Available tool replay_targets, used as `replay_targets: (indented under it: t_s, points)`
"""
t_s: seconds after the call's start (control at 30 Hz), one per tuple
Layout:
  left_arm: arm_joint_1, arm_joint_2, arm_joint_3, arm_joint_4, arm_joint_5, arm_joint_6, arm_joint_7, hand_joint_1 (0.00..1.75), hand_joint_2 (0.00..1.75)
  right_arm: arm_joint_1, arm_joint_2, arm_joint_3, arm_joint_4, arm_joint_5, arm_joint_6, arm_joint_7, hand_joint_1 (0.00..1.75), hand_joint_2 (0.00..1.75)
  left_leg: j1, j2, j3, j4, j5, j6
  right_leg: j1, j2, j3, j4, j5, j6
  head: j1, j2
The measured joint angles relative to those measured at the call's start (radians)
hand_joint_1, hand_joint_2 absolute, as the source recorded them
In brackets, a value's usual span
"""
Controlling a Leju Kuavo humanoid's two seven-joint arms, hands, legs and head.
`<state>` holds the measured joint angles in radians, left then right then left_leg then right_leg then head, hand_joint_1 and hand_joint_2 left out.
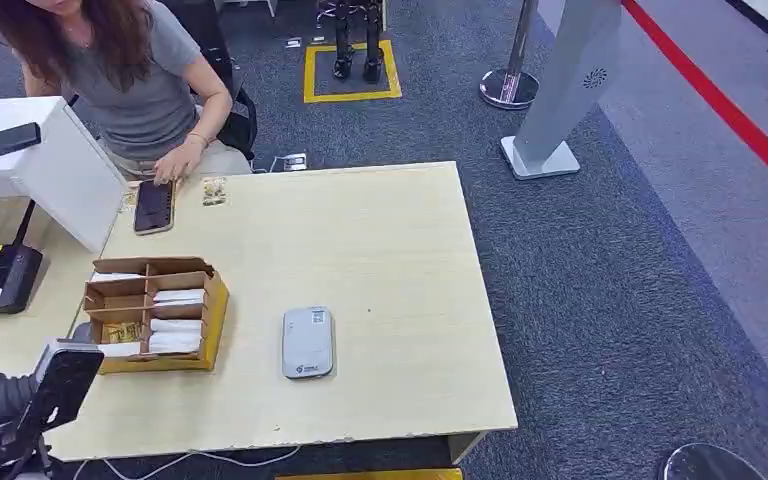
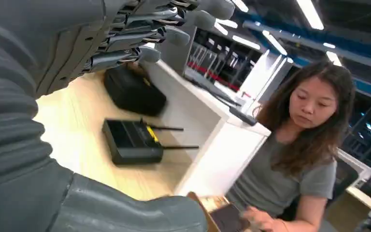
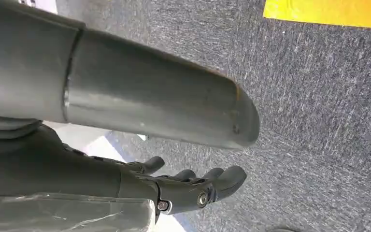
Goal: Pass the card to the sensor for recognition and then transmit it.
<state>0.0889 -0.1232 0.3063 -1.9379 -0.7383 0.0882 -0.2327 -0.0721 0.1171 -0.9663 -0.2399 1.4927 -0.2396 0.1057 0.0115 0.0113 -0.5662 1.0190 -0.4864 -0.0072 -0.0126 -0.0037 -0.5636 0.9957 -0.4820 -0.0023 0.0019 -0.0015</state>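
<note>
Head view shows grey sensor [image 1: 307, 342] lying flat on table [image 1: 390, 250], long axis pointing away from robot, cards [image 1: 177, 297] in cardboard box [image 1: 155, 313], left wrist view shows left hand [image 2: 140, 34] empty with fingers apart, right wrist view shows right hand [image 3: 183, 186] empty over carpet, fingers loosely apart.

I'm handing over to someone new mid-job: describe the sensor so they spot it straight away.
Start at the pale wooden table. Near its front edge, right of the cardboard box of white cards, lies the sensor: a flat grey-white rounded rectangle, alone on bare wood. Unlike the dark phone at the far edge under a person's hand, it is light-coloured and untouched.
</note>
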Motion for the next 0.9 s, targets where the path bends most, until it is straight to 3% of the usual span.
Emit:
replay_targets:
  t_s: [0.17, 0.33, 0.6, 0.9]
  points:
    - [0.034, 0.002, -0.043, -0.024, -0.21, 0.048, 0.045, 0.0, 1.75, 0.002, 0.001, -0.009, 0.0, 0.004, 0.0, 0.009, 0.0, 0.0, 0.0, 0.0, 0.0, 0.0, 0.0, 0.0, 0.0, 0.0, 0.0, 0.0, 0.0, 0.0, 0.0, 0.0]
    - [0.058, 0.022, -0.102, -0.028, -0.363, 0.052, 0.12, 0.0, 1.75, 0.003, 0.003, -0.011, 0.0, 0.01, 0.0, 0.011, 0.0, 0.0, 0.0, 0.0, 0.0, 0.0, 0.0, 0.0, 0.0, 0.0, 0.0, 0.0, 0.0, 0.0, 0.0, 0.0]
    - [0.071, 0.047, -0.148, -0.028, -0.403, 0.051, 0.146, 0.0, 1.75, 0.002, 0.004, -0.013, -0.001, 0.01, 0.0, 0.011, 0.0, 0.0, 0.0, 0.0, 0.0, 0.0, 0.0, 0.0, 0.0, 0.0, 0.0, 0.0, 0.0, 0.0, 0.0, 0.0]
    - [0.07, 0.095, -0.182, 0.014, -0.563, 0.003, 0.238, 0.0, 1.75, 0.002, 0.004, -0.025, -0.002, 0.026, 0.0, 0.008, 0.0, 0.0, 0.0, 0.0, 0.0, 0.0, 0.0, 0.0, 0.0, 0.0, 0.0, 0.0, 0.0, 0.0, 0.0, 0.0]
